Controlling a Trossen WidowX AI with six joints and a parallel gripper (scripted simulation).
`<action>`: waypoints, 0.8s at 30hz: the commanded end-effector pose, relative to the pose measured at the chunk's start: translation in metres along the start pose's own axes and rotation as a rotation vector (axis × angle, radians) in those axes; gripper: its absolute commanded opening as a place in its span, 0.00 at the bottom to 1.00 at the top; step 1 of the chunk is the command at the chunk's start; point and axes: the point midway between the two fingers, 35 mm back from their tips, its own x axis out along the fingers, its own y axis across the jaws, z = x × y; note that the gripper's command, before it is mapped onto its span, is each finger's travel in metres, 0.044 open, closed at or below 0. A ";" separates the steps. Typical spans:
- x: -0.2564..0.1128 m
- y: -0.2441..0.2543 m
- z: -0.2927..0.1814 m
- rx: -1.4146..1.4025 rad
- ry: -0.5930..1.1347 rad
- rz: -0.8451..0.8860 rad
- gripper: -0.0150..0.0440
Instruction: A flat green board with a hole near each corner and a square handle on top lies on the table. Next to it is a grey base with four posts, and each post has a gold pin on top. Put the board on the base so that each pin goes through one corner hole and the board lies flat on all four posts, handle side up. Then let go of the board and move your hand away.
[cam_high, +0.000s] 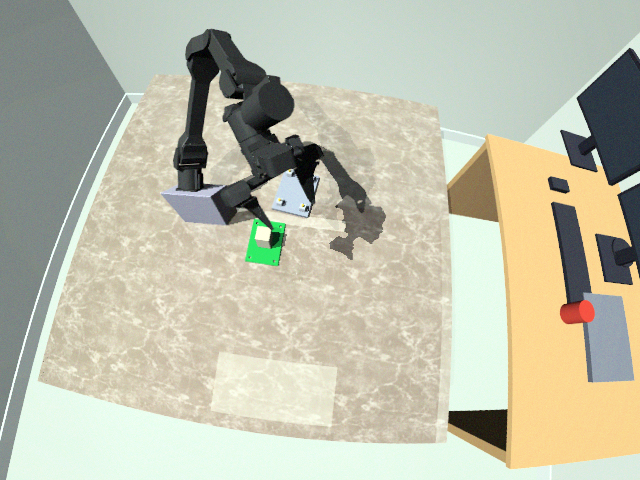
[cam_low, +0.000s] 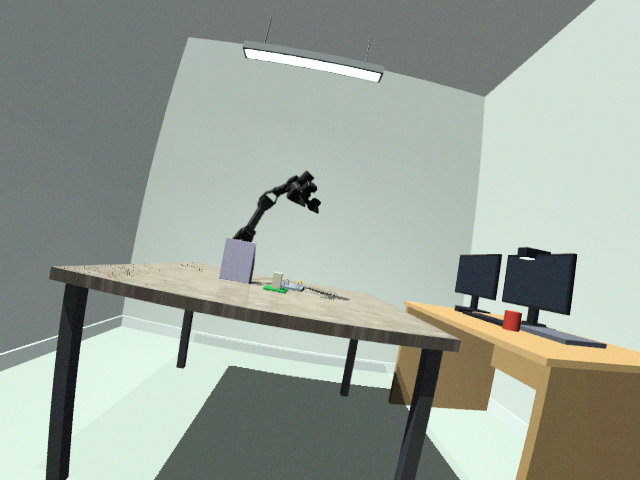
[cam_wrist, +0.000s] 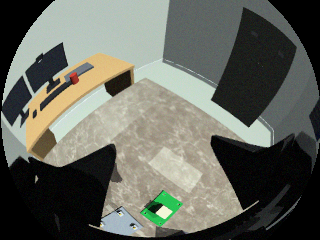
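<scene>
The arm's pincer (cam_high: 293, 205) (cam_low: 310, 205) (cam_wrist: 164, 146), fingers spread and empty, hangs high above the table. Below it lies the green board (cam_high: 264, 256) (cam_low: 275, 289) (cam_wrist: 172, 201), beside the grey base (cam_high: 293, 194) (cam_low: 293, 287) (cam_wrist: 121, 218). It should descend upright, centred over the handle (cam_high: 263, 236) (cam_low: 277, 280) (cam_wrist: 163, 212), before closing squarely.

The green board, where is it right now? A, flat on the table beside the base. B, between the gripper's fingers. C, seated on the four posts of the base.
A: the green board lies on the table next to the grey base, whose pins show uncovered.
</scene>
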 end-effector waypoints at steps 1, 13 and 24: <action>0.039 -0.004 -0.058 -0.185 0.229 0.039 1.00; 0.072 -0.005 -0.228 -0.650 0.796 0.398 1.00; 0.065 0.001 -0.246 -0.680 0.837 0.446 1.00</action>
